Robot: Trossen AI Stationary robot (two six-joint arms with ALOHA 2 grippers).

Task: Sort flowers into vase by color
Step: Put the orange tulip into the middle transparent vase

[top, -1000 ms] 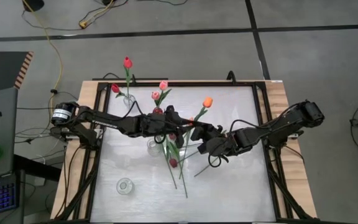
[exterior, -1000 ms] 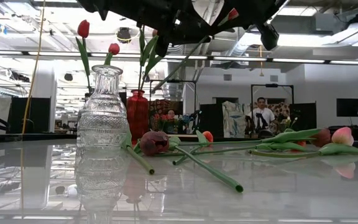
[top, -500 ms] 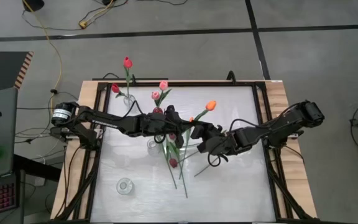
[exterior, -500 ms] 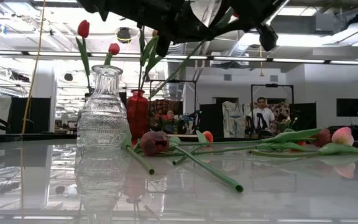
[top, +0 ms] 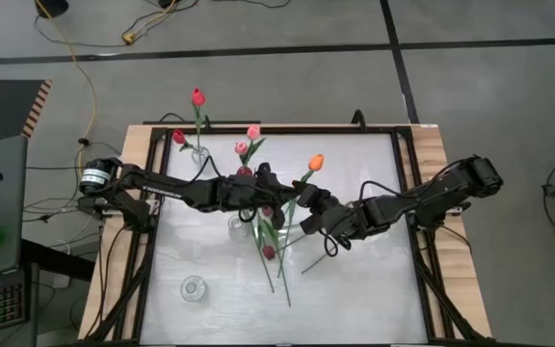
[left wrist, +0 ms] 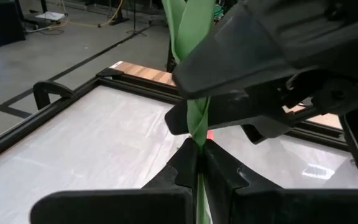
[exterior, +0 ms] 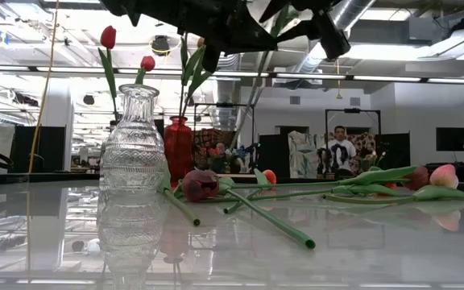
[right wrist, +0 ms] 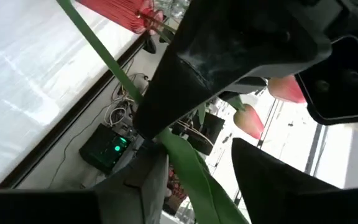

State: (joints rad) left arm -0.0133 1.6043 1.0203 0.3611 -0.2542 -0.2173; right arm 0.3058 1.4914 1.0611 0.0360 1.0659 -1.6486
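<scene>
The two arms meet above the middle of the white table (top: 355,289). The left gripper (left wrist: 197,163) is pinched tight on the green stem of an orange tulip (top: 316,162), holding it in the air with the bud toward the table's far side. The right gripper (top: 308,220) sits just beside it with its fingers spread wide on either side of the same stem and leaf, not clamping them. No writing or label can be read anywhere. A tall clear cut-glass vase (exterior: 134,153) stands near the low camera, and what it holds cannot be told; a red vase (exterior: 178,147) behind it carries green stems with pink tulips (top: 248,140), and red tulips (top: 198,97) rise from a small clear vase (top: 199,154) near the far left corner. A small clear glass (top: 192,287) stands at the near left. Several loose flowers (exterior: 240,197) lie flat on the table, among them a dark maroon one (exterior: 200,184) and a pink one (exterior: 444,176).
</scene>
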